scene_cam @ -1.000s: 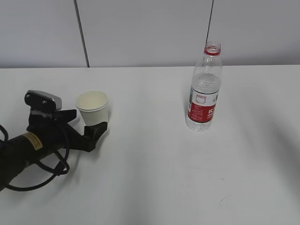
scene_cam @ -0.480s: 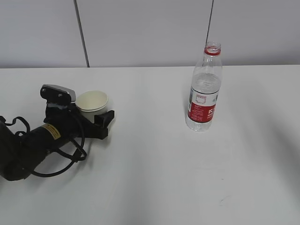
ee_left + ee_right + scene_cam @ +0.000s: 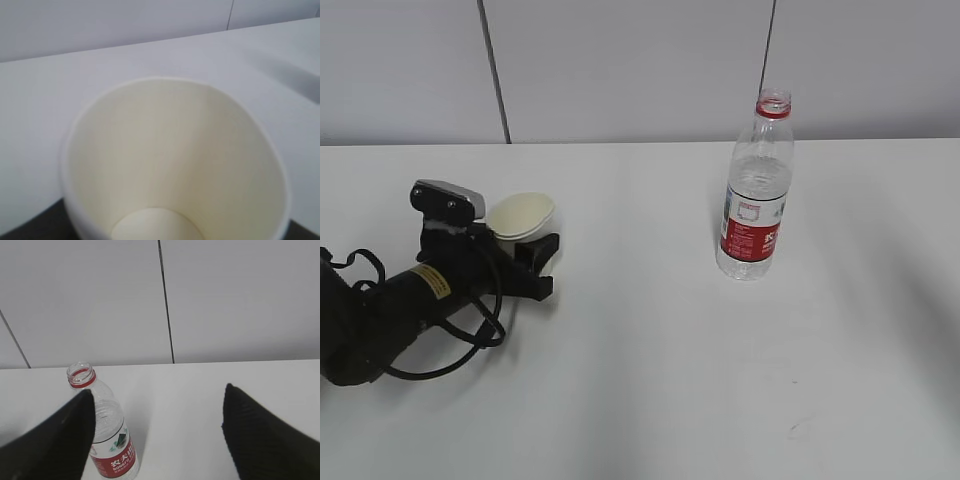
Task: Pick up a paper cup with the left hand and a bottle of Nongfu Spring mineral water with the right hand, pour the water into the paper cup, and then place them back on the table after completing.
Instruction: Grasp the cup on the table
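The white paper cup [image 3: 520,213] stands at the left of the white table [image 3: 650,360], leaning slightly, with its rim squeezed to an oval. My left gripper [image 3: 527,245], on the black arm with the yellow sticker, is shut around the cup's lower body. In the left wrist view the empty cup [image 3: 175,165] fills the frame. The Nongfu Spring bottle [image 3: 756,200] stands upright at the right, uncapped, with a red label and clear water inside. My right gripper [image 3: 158,390] is open and empty above the table, with the bottle [image 3: 107,440] by its left finger. It is out of the exterior view.
A grey panelled wall [image 3: 640,70] runs along the table's far edge. A black cable [image 3: 470,345] loops beside the left arm.
The left arm moved forward around the cup. Its fingers then closed on it, and the cup now leans with its rim pressed oval. The bottle has not moved.
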### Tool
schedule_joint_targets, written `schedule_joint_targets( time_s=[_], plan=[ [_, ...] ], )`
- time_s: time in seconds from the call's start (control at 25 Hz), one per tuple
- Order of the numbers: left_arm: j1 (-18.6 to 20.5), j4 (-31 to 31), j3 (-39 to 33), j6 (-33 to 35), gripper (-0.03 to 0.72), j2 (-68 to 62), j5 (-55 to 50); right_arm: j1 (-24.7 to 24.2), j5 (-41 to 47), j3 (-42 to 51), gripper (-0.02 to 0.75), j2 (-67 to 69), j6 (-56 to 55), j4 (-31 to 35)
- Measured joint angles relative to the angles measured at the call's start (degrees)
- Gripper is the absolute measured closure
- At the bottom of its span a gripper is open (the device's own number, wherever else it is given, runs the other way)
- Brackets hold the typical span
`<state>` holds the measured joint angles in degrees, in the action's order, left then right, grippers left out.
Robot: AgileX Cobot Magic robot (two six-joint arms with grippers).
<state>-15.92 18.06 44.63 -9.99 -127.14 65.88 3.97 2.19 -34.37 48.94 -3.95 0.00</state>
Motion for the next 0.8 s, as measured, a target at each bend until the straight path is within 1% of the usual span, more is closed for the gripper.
schedule_joint_targets(
  time_s=[0.16, 0.32, 0.52, 0.72, 0.8],
  plan=[
    [0.00, 1.00, 0.00, 0.00, 0.323, 0.00, 0.05, 0.00, -0.04, 0.00, 0.152, 0.00, 0.00, 0.00],
    [0.00, 1.16, 0.00, 0.00, 0.325, 0.00, 0.05, 0.00, -0.13, 0.00, 0.152, 1.19, 0.00, 0.00],
    [0.00, 1.36, 0.00, 0.00, 0.326, 0.00, 0.06, 0.00, -1.20, 0.00, 0.152, 6.69, 0.00, 0.32],
    [0.00, 1.38, 0.00, 0.00, 0.325, 0.00, 0.06, 0.00, -5.23, 0.00, 0.152, 12.41, 0.00, 0.68],
    [0.00, 1.38, 0.00, 0.00, 0.326, 0.00, 0.06, 0.00, -7.39, 0.00, 0.152, 15.43, 0.00, -0.46]
  ],
)
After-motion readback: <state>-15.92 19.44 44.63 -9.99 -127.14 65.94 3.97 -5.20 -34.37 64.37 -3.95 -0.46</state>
